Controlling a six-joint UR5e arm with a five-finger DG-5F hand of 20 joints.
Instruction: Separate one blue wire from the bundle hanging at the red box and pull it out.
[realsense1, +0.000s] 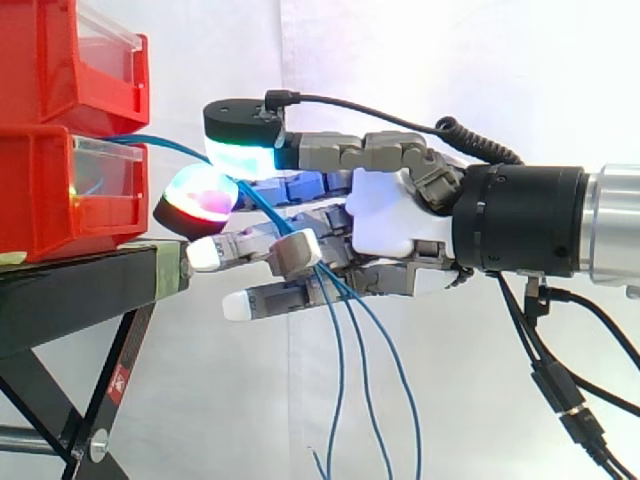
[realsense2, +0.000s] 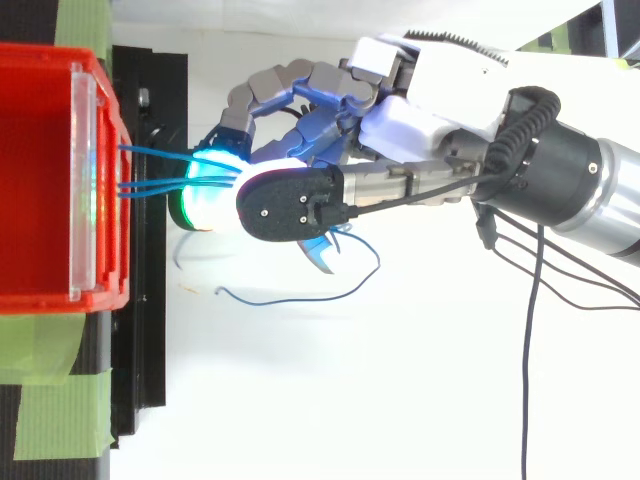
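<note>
At left, at the front of the lower red bin (realsense1: 60, 195) on the black stand (realsense1: 70, 295): blue wires (realsense1: 345, 350), running right through the hand (realsense1: 385, 215). From the side we see three tails hanging; from above, three leaving the bin. The hand grips them.

No words or numbers can be read here. A small red sticker (realsense1: 118, 383) sits on the leg of the black stand (realsense1: 70, 290), but its white marks are too tiny to read.
</note>
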